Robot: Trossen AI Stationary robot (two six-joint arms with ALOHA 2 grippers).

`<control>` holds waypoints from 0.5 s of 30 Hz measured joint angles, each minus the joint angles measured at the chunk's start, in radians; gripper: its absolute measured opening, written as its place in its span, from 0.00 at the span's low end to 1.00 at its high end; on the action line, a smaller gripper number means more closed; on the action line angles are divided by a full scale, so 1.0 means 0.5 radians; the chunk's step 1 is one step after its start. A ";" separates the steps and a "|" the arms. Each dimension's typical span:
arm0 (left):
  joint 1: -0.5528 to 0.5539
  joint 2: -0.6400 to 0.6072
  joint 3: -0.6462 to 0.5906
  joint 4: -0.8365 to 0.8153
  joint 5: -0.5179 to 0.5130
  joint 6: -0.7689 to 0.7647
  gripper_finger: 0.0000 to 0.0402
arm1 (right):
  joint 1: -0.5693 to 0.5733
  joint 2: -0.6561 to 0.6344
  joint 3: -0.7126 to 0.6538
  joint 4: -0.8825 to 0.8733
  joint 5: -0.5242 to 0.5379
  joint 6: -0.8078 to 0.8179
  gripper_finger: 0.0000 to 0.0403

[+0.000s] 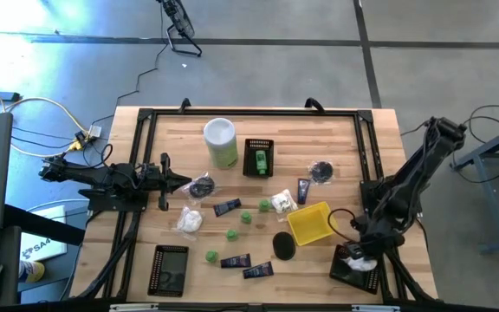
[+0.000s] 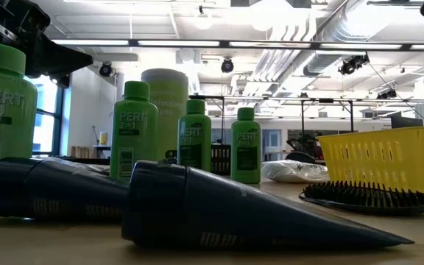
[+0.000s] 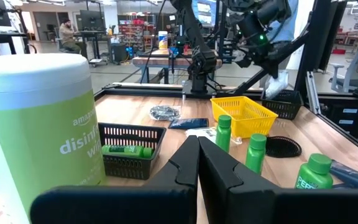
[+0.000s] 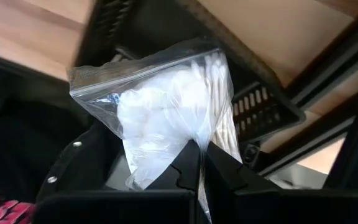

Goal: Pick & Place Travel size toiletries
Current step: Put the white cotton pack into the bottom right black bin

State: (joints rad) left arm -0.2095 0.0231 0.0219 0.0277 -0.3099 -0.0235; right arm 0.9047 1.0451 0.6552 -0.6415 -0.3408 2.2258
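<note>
Looking down, we see the right gripper pinching a clear bag of white cotton over the black basket at the tabletop's right front corner, while the left gripper, pressed together, waits beside the tall canister.

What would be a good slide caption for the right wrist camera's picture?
Right gripper shut on a clear bag of white cotton items, above a black mesh basket.
</note>
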 joint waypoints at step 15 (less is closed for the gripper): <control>0.001 0.000 0.000 0.000 0.001 0.040 0.01 | -0.002 0.113 0.000 -0.008 -0.099 0.007 0.31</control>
State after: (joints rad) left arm -0.2092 0.0231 0.0219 0.0277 -0.3096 -0.0036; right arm 0.9035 1.1015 0.6552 -0.6456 -0.3902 2.2292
